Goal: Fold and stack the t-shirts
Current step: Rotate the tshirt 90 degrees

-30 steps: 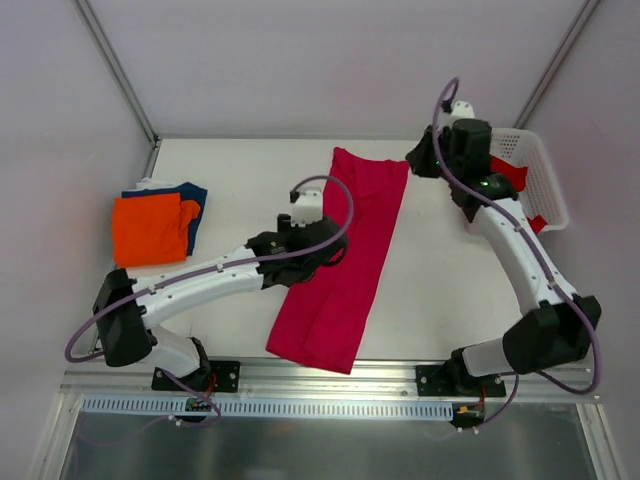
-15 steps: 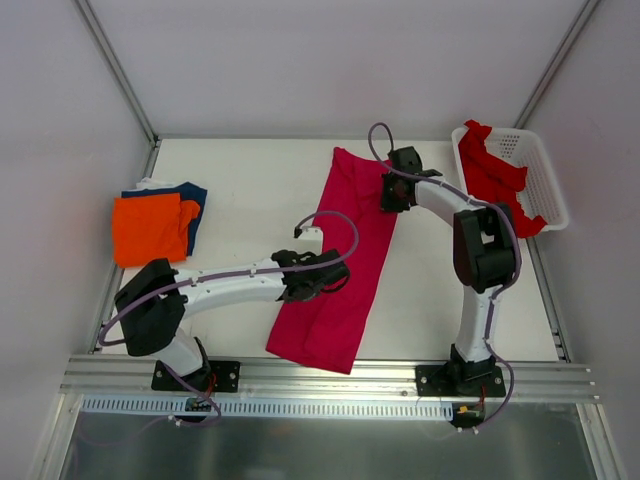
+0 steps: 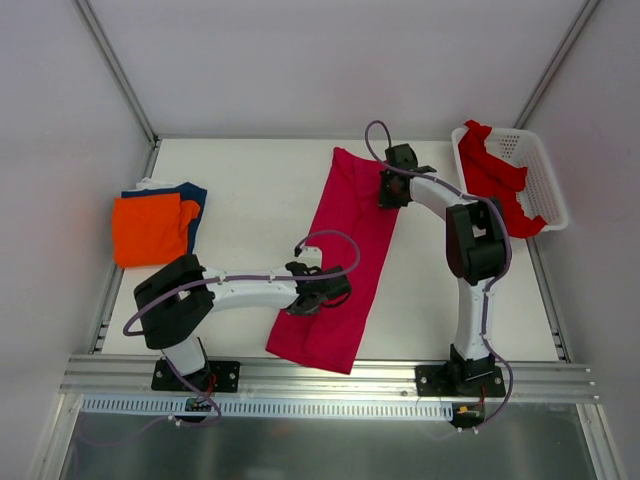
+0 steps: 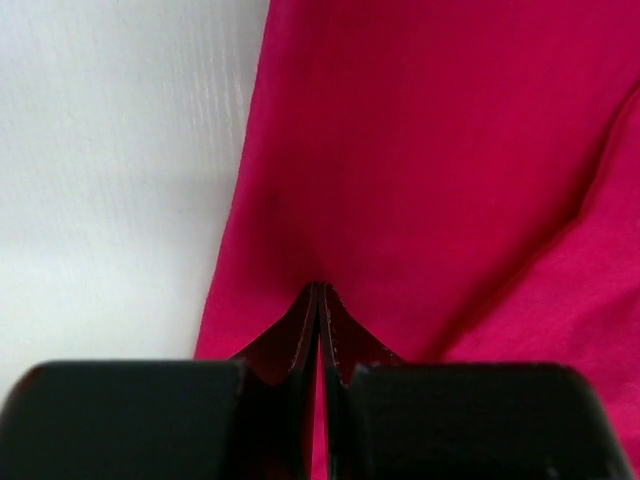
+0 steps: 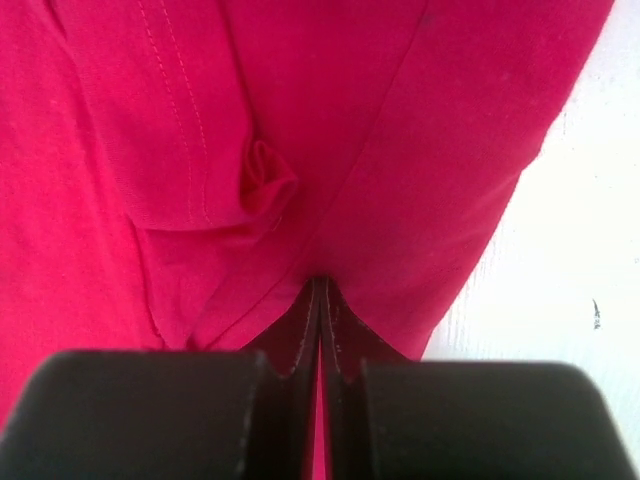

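Observation:
A magenta t-shirt (image 3: 345,250) lies on the table, folded into a long strip that runs from the far middle to the near edge. My left gripper (image 3: 303,300) is at the strip's left edge, near its lower end. Its jaws are shut with cloth pinched at the tips (image 4: 318,287). My right gripper (image 3: 388,197) is at the strip's right edge near the top, shut on a fold of the same shirt (image 5: 320,280). An orange t-shirt (image 3: 148,228) lies folded on a navy one (image 3: 196,195) at the left. A red t-shirt (image 3: 495,175) is bunched in the basket.
A white lattice basket (image 3: 548,185) stands at the table's far right corner with the red cloth hanging over its rim. Grey walls with metal posts close in the back and sides. A metal rail (image 3: 330,375) runs along the near edge by the arm bases.
The right arm came down to the shirt's upper right edge. The left gripper slid nearer along the left edge and shut from wide open.

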{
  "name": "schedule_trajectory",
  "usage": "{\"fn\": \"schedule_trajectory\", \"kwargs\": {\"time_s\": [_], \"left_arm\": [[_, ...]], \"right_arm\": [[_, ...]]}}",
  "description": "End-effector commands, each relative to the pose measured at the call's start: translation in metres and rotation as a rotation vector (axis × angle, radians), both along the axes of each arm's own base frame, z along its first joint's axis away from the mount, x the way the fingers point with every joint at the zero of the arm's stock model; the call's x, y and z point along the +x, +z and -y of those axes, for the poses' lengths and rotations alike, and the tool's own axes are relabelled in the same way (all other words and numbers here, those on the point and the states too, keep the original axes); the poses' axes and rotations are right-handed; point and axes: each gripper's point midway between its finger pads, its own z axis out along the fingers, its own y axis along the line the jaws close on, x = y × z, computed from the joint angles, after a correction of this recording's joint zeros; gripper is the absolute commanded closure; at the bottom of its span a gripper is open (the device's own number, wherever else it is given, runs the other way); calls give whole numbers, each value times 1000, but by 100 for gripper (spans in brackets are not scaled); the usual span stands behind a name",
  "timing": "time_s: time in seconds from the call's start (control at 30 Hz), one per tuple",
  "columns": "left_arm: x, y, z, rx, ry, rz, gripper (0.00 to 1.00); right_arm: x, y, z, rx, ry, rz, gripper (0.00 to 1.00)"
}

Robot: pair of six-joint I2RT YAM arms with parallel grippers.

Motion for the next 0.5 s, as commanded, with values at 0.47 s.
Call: {"fn": "schedule_trajectory", "kwargs": {"time_s": [0.47], "left_arm": [[-38, -22, 22, -48, 47, -90, 100]], "right_arm": [[36, -5, -18, 7, -4, 9, 99]]}}
